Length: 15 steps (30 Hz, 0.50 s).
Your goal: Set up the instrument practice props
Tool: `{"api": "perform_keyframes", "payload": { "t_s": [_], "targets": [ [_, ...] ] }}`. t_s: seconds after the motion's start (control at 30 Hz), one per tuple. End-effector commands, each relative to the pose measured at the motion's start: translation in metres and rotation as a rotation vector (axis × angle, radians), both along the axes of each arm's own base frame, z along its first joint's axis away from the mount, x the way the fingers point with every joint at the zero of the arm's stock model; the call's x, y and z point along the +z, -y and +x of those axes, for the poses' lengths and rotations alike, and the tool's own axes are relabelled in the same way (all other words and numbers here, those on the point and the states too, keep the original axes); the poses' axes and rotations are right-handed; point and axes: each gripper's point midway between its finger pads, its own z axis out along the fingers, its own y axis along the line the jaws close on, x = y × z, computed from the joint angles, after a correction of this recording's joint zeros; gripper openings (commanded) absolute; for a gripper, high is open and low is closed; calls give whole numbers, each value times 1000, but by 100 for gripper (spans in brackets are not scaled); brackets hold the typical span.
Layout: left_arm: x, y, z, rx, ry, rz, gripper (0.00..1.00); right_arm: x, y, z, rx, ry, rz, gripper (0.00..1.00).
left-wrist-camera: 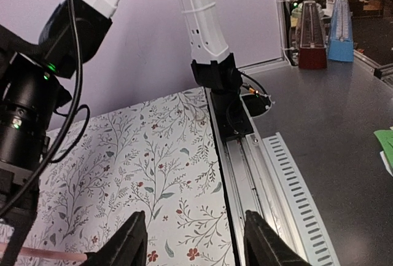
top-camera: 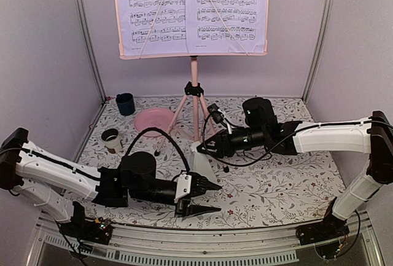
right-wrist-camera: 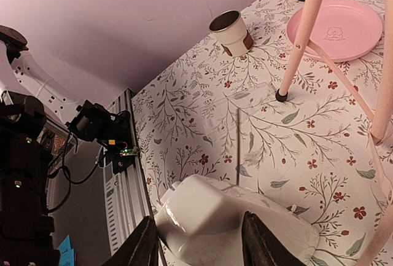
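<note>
The pink music stand (top-camera: 194, 72) stands at the back centre. Lavender-white sheet music pages (top-camera: 190, 8) lie on its desk under two thin holder wires. Tripod legs show in the right wrist view. My right gripper (top-camera: 199, 148) is part open at the top of the small white pyramid metronome (top-camera: 204, 169), in front of the tripod. The metronome (right-wrist-camera: 227, 217) sits between the fingers in the right wrist view. I cannot tell whether its base touches the cloth. My left gripper (top-camera: 216, 197) is open and empty, well above the cloth near the front edge (left-wrist-camera: 195, 247).
A round pink plate (top-camera: 153, 119), a dark blue cup (top-camera: 125, 103) and a brown-and-white cup (top-camera: 112, 139) sit at the back left. A metal rail (left-wrist-camera: 245, 174) runs along the near table edge. Purple walls close in both sides and the back.
</note>
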Motion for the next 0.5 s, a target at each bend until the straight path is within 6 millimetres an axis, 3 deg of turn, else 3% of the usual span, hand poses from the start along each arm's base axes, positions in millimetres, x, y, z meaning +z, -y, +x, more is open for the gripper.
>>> {"api": "perform_keyframes", "payload": {
  "t_s": [0.0, 0.33, 0.47],
  "targets": [
    [44, -10, 1, 43, 59, -109, 56, 3, 1, 0, -11, 22, -1, 49],
    [69, -64, 69, 295, -109, -229, 56, 54, 7, -5, -3, 109, 83, 77],
    [62, -95, 104, 436, -203, -267, 56, 63, 12, -5, -26, 122, 86, 82]
  ]
}}
